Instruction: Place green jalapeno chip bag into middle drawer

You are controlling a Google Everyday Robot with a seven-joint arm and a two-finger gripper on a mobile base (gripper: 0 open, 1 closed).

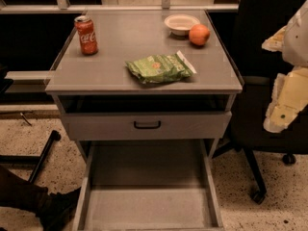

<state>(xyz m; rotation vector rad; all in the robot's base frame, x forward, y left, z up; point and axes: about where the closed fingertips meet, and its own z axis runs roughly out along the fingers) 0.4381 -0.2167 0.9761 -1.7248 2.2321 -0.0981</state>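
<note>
Chip bag [159, 68]: laid flat near the tabletop's [120, 42] front edge, white sealed end turned right.
Middle drawer [144, 207]: pulled out below a shut drawer front [147, 125], flat floor exposed.
End effector [284, 105]: held at the right edge, well apart from the bag; fingers wide apart.
Also on tabletop: red soda can [86, 35] at back left; bowl [181, 23] and orange [199, 34] set just beside each other at back right.

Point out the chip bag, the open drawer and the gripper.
chip bag [159, 69]: camera view, middle of its green face.
drawer [147, 208]: camera view, bare floor of the pulled-out tray.
gripper [278, 117]: camera view, right edge beside the cabinet, its pale lower end.
</note>
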